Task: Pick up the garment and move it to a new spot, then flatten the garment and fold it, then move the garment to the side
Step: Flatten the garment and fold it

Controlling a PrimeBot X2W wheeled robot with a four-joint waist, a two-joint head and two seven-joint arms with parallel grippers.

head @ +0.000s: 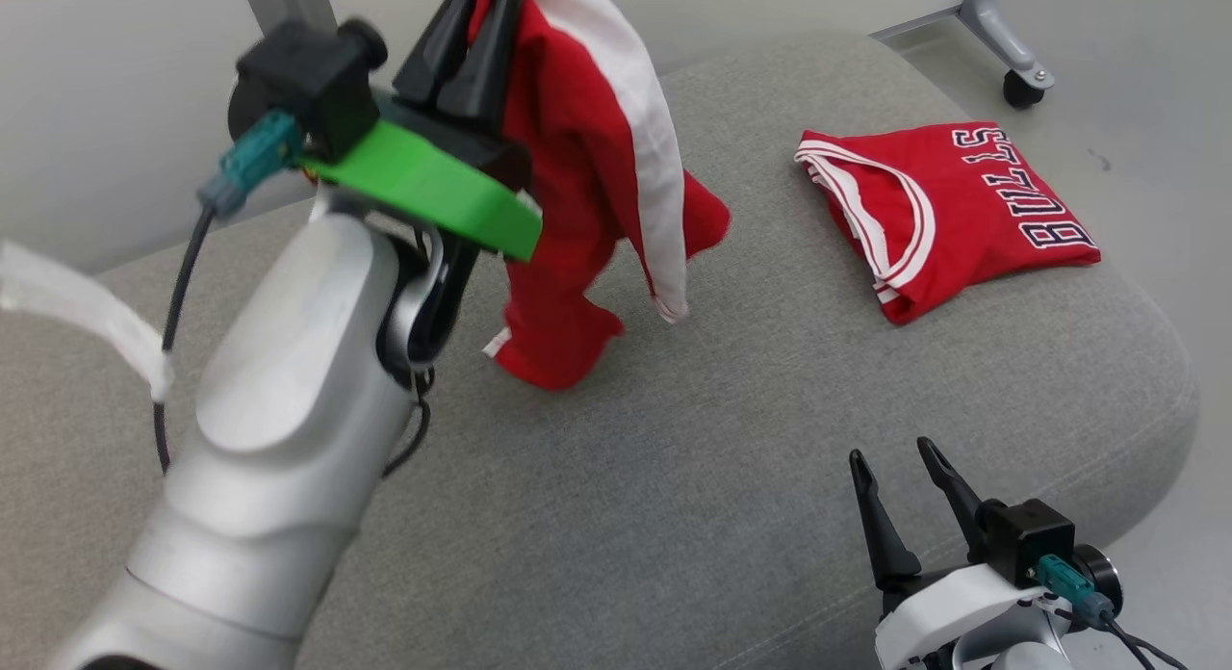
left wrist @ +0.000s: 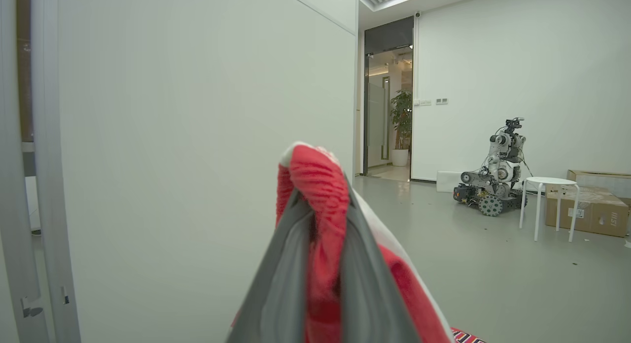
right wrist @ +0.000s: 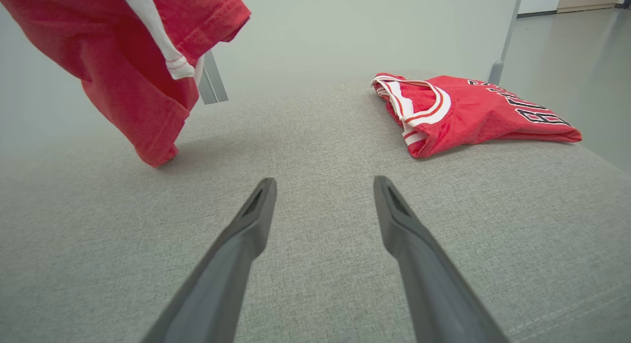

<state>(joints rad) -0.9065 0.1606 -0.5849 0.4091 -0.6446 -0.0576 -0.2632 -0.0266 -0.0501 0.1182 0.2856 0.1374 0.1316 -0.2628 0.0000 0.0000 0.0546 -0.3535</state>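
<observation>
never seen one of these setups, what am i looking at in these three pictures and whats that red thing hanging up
It is a two-armed robot on wheels. One picture looks down from its head; the other two come from cameras on its left and right wrists, looking forward along each arm. The left fingers are shut on a red garment with a white stripe, lifted so it hangs. The right fingers are open, holding nothing, over a grey cushioned surface. A folded red BULLS jersey lies on it.
</observation>
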